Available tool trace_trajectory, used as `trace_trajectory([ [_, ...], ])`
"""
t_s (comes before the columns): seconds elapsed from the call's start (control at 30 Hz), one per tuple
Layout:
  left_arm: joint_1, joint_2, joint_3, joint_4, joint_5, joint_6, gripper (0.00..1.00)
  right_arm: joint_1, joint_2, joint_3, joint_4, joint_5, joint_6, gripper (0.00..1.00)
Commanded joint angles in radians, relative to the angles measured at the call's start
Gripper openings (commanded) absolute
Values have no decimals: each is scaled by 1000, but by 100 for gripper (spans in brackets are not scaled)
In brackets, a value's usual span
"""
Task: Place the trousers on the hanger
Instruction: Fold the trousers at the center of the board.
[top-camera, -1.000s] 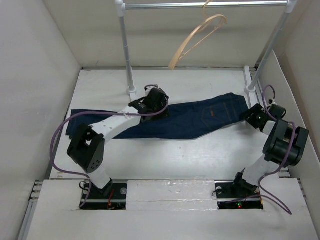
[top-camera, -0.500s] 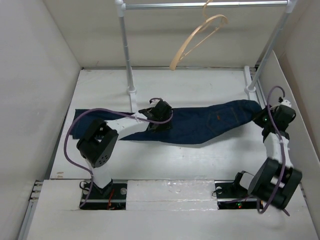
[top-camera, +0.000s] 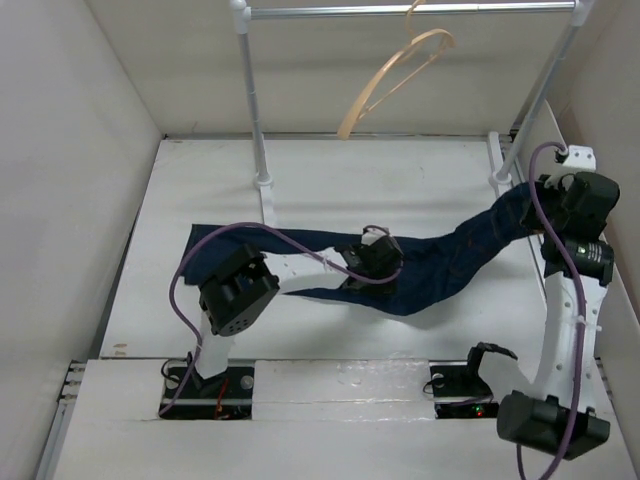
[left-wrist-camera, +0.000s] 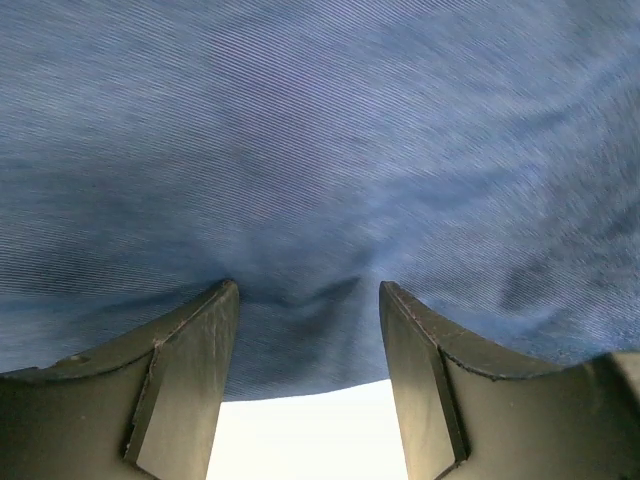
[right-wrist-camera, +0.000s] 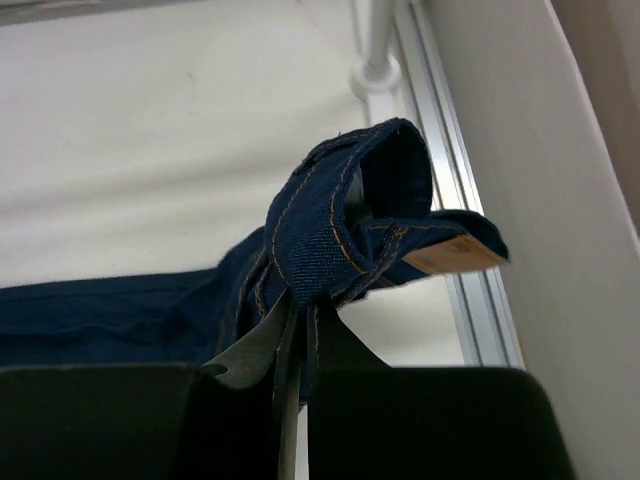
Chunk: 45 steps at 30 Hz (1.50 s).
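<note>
The dark navy trousers (top-camera: 440, 265) stretch across the table from the left to the far right, where their waistband end is lifted. My right gripper (top-camera: 540, 197) is shut on that waistband (right-wrist-camera: 320, 230), bunched above the jaws (right-wrist-camera: 300, 305), with the tan patch (right-wrist-camera: 455, 255) sticking out to the right. My left gripper (top-camera: 372, 262) rests on the middle of the trousers. Its jaws (left-wrist-camera: 308, 290) stand wide apart with denim (left-wrist-camera: 320, 150) at the fingertips and the cloth's edge between them. The peach-beige hanger (top-camera: 392, 75) hangs tilted from the rail, apart from both grippers.
A silver rail (top-camera: 400, 10) crosses the back on two posts (top-camera: 258, 130) (top-camera: 530, 110). The right post's foot (right-wrist-camera: 375, 70) and an aluminium track (right-wrist-camera: 450, 200) lie just behind the lifted waistband. White walls close in on both sides.
My right gripper has risen and moved back-right, lifting the waistband off the table. The whole trousers slid to the right. My left gripper moved right and nearer along the cloth.
</note>
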Motion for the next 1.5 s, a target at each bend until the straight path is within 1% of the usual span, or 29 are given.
trace_trajectory([
  [0.0,-75,1,50,-36,41,-50,54,125,-75,125,-107,25,-74,0],
  [0.17,-75,-111,-26,-14,17,-102,53,296,-132,181,-154,-13,-48,0],
  [0.27,-41,-298,-74,-49,-52,-109,53,408,-136,218,-140,-27,1,0],
  [0.3,-27,-414,-91,-69,-77,-115,53,443,-134,231,-134,-18,12,0],
  [0.37,38,-531,-100,-138,-140,-113,54,553,-117,270,-111,22,53,0],
  [0.4,69,-650,-114,-160,-151,-115,54,585,-110,277,-98,24,64,0],
  [0.43,106,-705,-122,-175,-155,-92,54,615,-97,293,-85,24,102,0],
  [0.47,196,-764,-128,-200,-140,-74,54,673,-71,293,-47,22,116,0],
  [0.5,242,-858,-128,-217,-134,-57,55,705,-59,290,-22,22,132,0],
  [0.53,288,-893,-117,-242,-126,-26,55,740,-45,285,3,31,158,0],
  [0.57,377,-926,-102,-285,-122,-11,55,777,-10,285,47,45,167,0],
  [0.6,417,-972,-79,-302,-118,5,55,866,13,288,69,60,176,0],
  [0.67,486,-1001,-57,-354,-118,48,55,966,62,314,130,134,193,0],
  [0.7,540,-1026,-41,-367,-121,58,56,1085,125,332,141,190,193,0],
  [0.73,559,-1033,-34,-376,-125,72,56,1141,163,354,155,261,190,0],
  [0.8,568,-1053,-14,-407,-193,80,56,1279,290,438,178,315,179,0],
  [0.97,568,-1040,145,-477,-348,65,57,1416,557,610,237,366,152,0],
  [1.07,568,-995,362,-490,-423,95,58,1451,735,728,290,308,144,0],
  [1.1,568,-977,497,-497,-436,114,59,1460,786,768,293,292,144,0],
  [1.13,568,-958,568,-508,-450,141,58,1474,837,855,296,280,139,0],
  [1.2,568,-909,730,-540,-479,166,59,1509,981,926,337,258,136,0],
  [1.23,568,-899,762,-543,-483,190,59,1518,1033,961,357,245,152,0],
  [1.27,568,-892,779,-551,-500,190,59,1528,1146,1038,374,243,164,0],
  [1.3,568,-898,757,-551,-511,189,59,1541,1247,1088,409,188,194,18],
  [1.33,568,-898,757,-548,-513,187,59,1541,1248,1089,438,188,195,18],
  [1.37,568,-923,700,-539,-514,187,59,1541,1339,1130,445,151,207,49],
  [1.4,568,-935,667,-525,-511,192,59,1541,1375,1158,436,104,218,59],
  [1.43,568,-947,632,-517,-520,190,59,1532,1394,1175,428,-11,228,60],
  [1.47,568,-970,568,-504,-523,184,59,1532,1392,1119,451,-53,228,62],
])
